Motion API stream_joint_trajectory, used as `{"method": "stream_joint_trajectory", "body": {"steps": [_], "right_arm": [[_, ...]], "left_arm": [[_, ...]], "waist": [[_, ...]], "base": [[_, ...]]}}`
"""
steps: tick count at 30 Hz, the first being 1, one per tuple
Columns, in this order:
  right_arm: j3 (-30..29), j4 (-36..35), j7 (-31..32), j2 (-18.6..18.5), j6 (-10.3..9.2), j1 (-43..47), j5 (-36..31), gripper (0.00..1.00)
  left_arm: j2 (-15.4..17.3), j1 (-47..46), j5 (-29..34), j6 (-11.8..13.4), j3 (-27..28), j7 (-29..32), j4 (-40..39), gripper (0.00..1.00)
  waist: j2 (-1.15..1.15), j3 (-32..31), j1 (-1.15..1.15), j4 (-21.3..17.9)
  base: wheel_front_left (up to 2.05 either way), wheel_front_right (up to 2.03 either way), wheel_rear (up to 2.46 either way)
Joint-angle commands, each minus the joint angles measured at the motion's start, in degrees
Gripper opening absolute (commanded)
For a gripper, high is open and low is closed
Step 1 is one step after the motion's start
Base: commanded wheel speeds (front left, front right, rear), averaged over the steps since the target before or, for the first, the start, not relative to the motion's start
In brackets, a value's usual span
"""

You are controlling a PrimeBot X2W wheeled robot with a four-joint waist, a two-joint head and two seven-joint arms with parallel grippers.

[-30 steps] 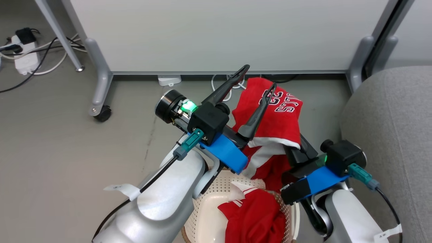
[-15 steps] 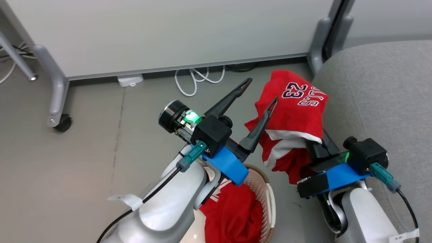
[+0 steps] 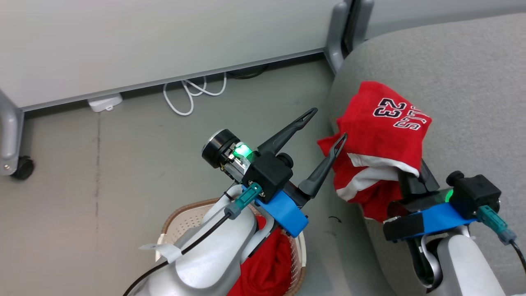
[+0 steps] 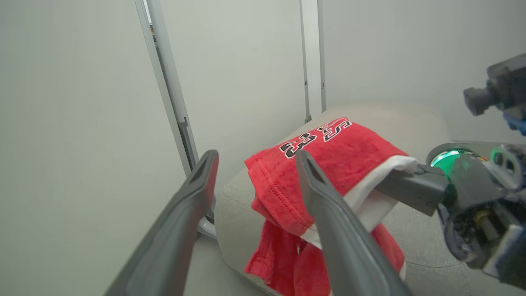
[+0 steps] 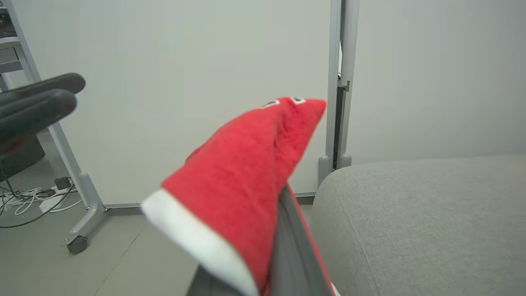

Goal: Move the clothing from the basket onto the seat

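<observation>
A red jersey (image 3: 382, 131) with white trim and black-and-white lettering hangs draped over my right gripper (image 3: 412, 181), which is shut on it; the cloth hides the fingertips. It hangs over the left edge of the grey seat (image 3: 452, 70). My left gripper (image 3: 327, 125) is open and holds nothing, just left of the jersey. Below my left forearm stands the cream basket (image 3: 181, 211) with a second red garment (image 3: 267, 267) in it. The left wrist view shows the jersey (image 4: 328, 152) beyond my open left gripper (image 4: 254, 162). In the right wrist view the jersey (image 5: 246, 176) covers my right gripper's fingers (image 5: 287, 246), beside the seat (image 5: 431, 213).
A white partition panel runs along the back, on grey legs with a castor (image 3: 18, 168). A looped white cable (image 3: 185, 94) and a small white box (image 3: 104, 102) lie at its foot. Bare grey floor lies left of the basket.
The head view has swung to the right. The jersey in my right gripper has gone from above the basket to over the seat's left edge. My left gripper stays open.
</observation>
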Motion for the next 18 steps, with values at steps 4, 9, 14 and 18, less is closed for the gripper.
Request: {"method": "stream_joint_trajectory", "body": {"steps": [4, 9, 14, 18], "right_arm": [[-2.02, -1.12, -0.20, -0.11, 0.03, 1.65, 0.35, 0.00], [-4.20, -2.12, -0.20, -0.10, 0.03, 3.98, 0.51, 0.00], [-5.03, -2.98, -0.20, -0.10, 0.03, 5.54, 0.55, 0.00], [-5.10, -3.37, -0.20, -0.11, 0.03, 5.51, 0.83, 0.00]], "left_arm": [[0.13, 0.57, 0.51, -0.34, -0.63, -0.15, 0.04, 1.00], [-0.01, 0.65, 0.61, -0.56, -1.32, -0.15, 0.35, 1.00], [-0.08, 0.69, 0.76, -0.51, -1.38, -0.15, 0.26, 1.00], [-0.08, 0.56, 0.82, -0.57, -1.32, -0.15, 0.29, 1.00]], "waist": [[0.00, 0.81, 0.00, -2.33], [0.00, 0.93, 0.00, -3.85], [0.00, 1.28, 0.00, -5.18], [0.00, 1.66, 0.00, -5.92]], "base": [[0.00, 0.00, 0.00], [0.00, 0.00, 0.00], [0.00, 0.00, 0.00], [0.00, 0.00, 0.00]]}}
